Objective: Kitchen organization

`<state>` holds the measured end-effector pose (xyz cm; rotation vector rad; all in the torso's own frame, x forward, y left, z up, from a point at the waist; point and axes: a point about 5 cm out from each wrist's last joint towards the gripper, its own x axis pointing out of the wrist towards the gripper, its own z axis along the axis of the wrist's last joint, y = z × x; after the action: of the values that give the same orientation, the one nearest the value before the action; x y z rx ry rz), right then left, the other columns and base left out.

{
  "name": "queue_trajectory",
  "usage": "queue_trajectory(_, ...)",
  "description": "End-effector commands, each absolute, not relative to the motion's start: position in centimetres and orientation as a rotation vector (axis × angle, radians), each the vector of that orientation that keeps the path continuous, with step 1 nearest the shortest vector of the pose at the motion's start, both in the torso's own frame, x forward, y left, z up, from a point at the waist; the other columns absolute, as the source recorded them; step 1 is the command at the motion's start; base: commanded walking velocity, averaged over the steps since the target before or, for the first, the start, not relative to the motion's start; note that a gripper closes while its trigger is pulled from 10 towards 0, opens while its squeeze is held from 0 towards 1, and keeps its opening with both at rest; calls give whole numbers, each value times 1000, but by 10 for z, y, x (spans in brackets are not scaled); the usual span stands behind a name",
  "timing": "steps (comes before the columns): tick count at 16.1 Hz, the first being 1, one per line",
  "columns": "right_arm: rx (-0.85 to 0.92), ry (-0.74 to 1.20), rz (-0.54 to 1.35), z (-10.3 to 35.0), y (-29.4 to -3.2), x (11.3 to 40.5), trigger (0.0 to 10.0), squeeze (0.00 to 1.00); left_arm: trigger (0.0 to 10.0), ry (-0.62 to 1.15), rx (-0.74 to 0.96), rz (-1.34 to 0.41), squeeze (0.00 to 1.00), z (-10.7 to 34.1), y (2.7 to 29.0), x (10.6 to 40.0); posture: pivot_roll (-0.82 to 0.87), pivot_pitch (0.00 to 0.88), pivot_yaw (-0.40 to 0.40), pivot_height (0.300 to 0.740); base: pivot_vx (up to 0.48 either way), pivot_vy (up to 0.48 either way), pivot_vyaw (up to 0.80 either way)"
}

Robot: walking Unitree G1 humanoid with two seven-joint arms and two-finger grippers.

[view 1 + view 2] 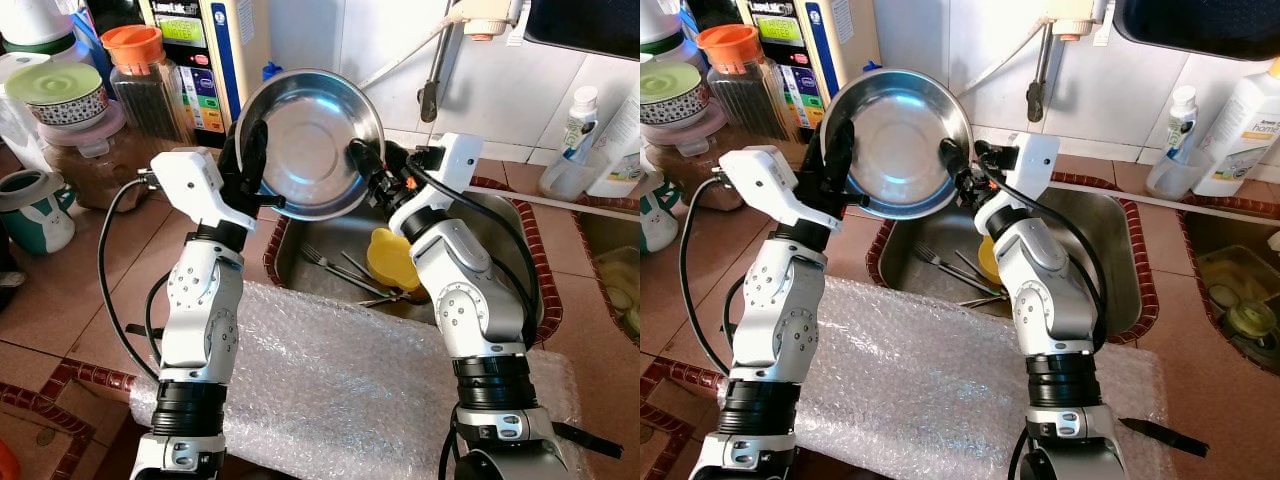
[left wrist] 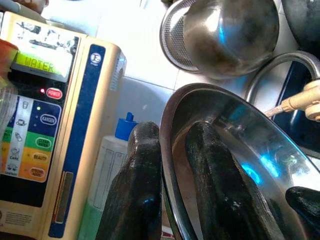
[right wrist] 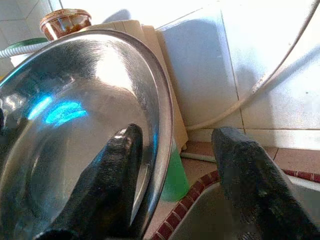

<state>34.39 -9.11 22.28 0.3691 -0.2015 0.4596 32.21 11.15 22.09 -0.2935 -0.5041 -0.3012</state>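
I hold the steel bowl (image 1: pixel 312 140) tilted above the sink (image 1: pixel 520 250), at my 12 o'clock | left gripper (image 1: pixel 252 160) clamps its 9 o'clock rim | right gripper (image 1: pixel 362 160) straddles the 3 o'clock rim, fingers spread, likely steadying for a handover.

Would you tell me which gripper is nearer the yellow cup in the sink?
Right. The right gripper holds the bowl just above the cup; the left gripper grips the left rim.
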Motion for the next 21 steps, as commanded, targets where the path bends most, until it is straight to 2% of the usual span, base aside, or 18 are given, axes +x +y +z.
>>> queue_trajectory(1, 374, -201, 453, 225, -93, 345, 0, 0, 0, -526, -293, -347, 0, 226, 106, 319, 26, 46, 4, 740, 0, 0, 0)
queue_trajectory(8, 403, -165, 533, 222, -87, 342, 0, 0, 0, -490, -282, -402, 0, 218, 97, 317, 26, 40, 3, 740, 0, 0, 0)
queue_trajectory(9, 402, -165, 519, 222, -88, 343, 0, 0, 667, -480, -280, -391, 0, 217, 97, 317, 26, 40, 3, 740, 0, 0, 0)
queue_trajectory(10, 402, -169, 501, 223, -88, 344, 0, 0, 10000, -464, -302, -383, 0, 214, 98, 318, 27, 39, 4, 740, 0, 0, 0)
queue_trajectory(11, 403, -173, 488, 223, -89, 345, 0, 0, 10000, -449, -303, -366, 1000, 212, 99, 319, 27, 40, 4, 740, 0, 0, 0)
queue_trajectory(19, 356, -180, 281, 220, -93, 366, 0, 0, 10000, -354, -326, -405, 1000, 199, 89, 315, 39, 48, 13, 740, 0, 0, 0)
queue_trajectory(21, 197, -155, 153, 203, -108, 376, 0, 0, 10000, -272, -327, -440, 1000, 184, 85, 309, 49, 50, 13, 740, 0, 0, 0)
